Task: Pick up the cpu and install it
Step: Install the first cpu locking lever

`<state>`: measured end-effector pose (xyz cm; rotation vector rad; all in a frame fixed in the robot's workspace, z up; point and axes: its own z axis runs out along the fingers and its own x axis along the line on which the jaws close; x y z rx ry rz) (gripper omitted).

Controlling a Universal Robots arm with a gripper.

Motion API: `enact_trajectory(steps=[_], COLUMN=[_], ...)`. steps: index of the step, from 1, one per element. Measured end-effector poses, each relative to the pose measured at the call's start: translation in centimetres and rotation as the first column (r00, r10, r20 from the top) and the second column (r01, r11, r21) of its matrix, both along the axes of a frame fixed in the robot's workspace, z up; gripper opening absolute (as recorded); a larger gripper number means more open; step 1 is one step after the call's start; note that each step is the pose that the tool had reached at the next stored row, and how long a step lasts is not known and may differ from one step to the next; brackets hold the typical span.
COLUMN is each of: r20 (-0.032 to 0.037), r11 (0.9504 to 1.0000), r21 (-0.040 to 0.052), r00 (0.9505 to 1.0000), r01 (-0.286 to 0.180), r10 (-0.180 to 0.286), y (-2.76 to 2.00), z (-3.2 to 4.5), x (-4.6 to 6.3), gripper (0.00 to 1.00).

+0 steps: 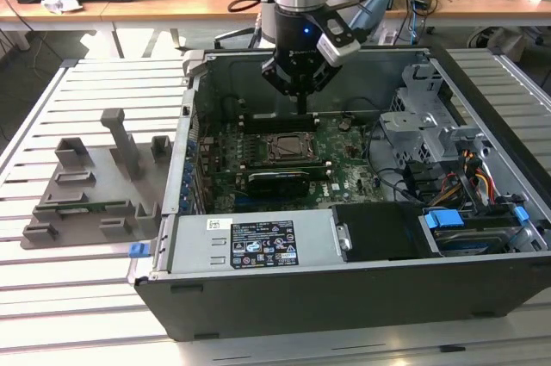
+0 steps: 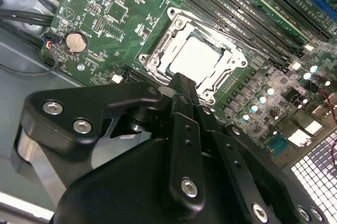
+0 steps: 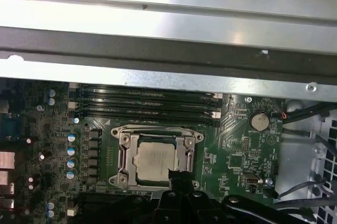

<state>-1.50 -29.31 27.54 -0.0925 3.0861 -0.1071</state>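
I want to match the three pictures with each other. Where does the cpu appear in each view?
Exterior view: the cpu lies in the socket frame on the motherboard, below the gripper.
Second wrist view: the cpu sits in the frame, just beyond the gripper's tip.
First wrist view: the cpu sits in the frame, beside the gripper's tip.
Shared landmark: the metal socket frame around it.

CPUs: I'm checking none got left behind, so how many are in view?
1. The cpu sits in the socket frame on the motherboard, just ahead of the claw; the claw may hide its near edge.
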Motion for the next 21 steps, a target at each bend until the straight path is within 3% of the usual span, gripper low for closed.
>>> enact_trajectory(steps=[21], r20=[0.0001], r11=[1.0], r21=[-0.0039], r00=[1.0], r01=[0.0], r10=[0.0], y=[0.04], z=[2.64], x=[0.0], gripper=[0.11])
